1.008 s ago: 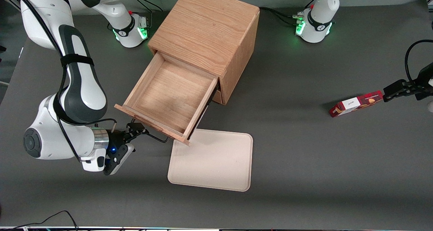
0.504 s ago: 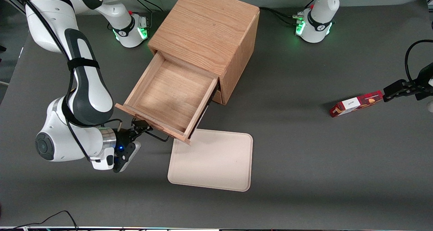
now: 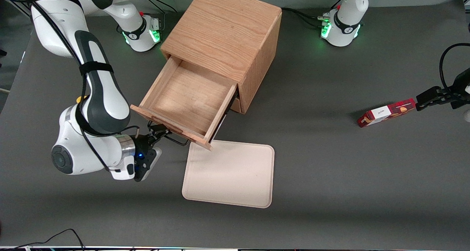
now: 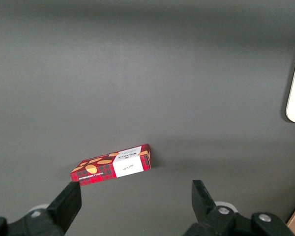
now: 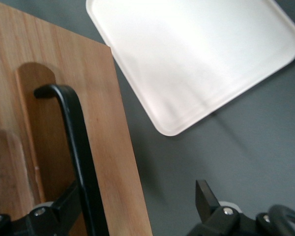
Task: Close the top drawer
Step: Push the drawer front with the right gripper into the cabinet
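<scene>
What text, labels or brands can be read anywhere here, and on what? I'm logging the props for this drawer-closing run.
Red plaid box: dark band and white label both carry print, too small to read.
Top drawer, wooden cabinet, cream tray: no text.
Gripper, at the drawer's black handle: no readable marking.

Front view overlooks the table (image 3: pixel 330 170); wrist views look closely downward.
</scene>
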